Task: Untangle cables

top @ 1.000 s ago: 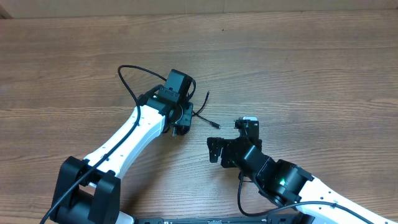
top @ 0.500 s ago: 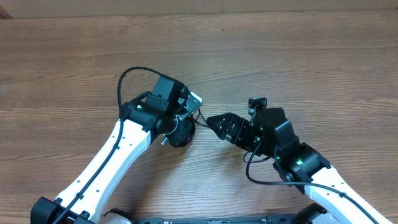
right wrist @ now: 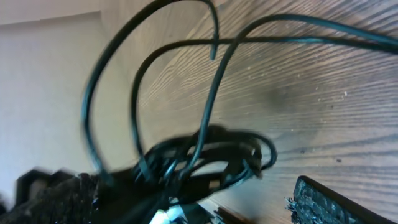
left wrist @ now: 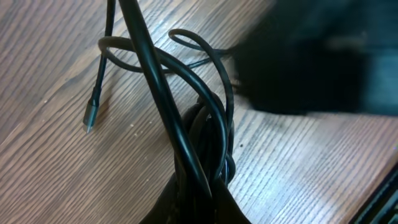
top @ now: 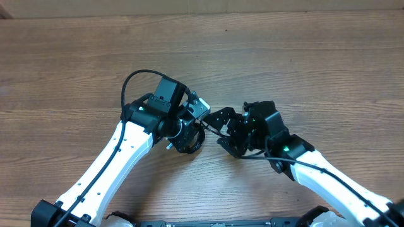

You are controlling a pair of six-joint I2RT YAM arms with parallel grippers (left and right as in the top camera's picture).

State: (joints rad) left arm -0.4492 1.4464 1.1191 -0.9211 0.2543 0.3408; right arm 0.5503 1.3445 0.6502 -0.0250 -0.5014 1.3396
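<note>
Overhead view: thin black flexible cables (top: 206, 126) tangled near the middle of the brown wood-grain worktop (top: 315, 63), between the two arm ends. Left gripper (top: 187, 135): jaws pinched almost fully together on the bunched cables, with several strands gathered at the grip. Right gripper (top: 222, 131): jaws spread wide, closed on nothing, just beside the tangle and facing the left gripper. Left wrist view: loops fanning out from the grip over the wood; one silver-tipped plug end (left wrist: 90, 116) hanging in the air above the worktop at the end of a straight strand. Right wrist view: blurred loops arching above the wood, denser knot low at left.
</note>
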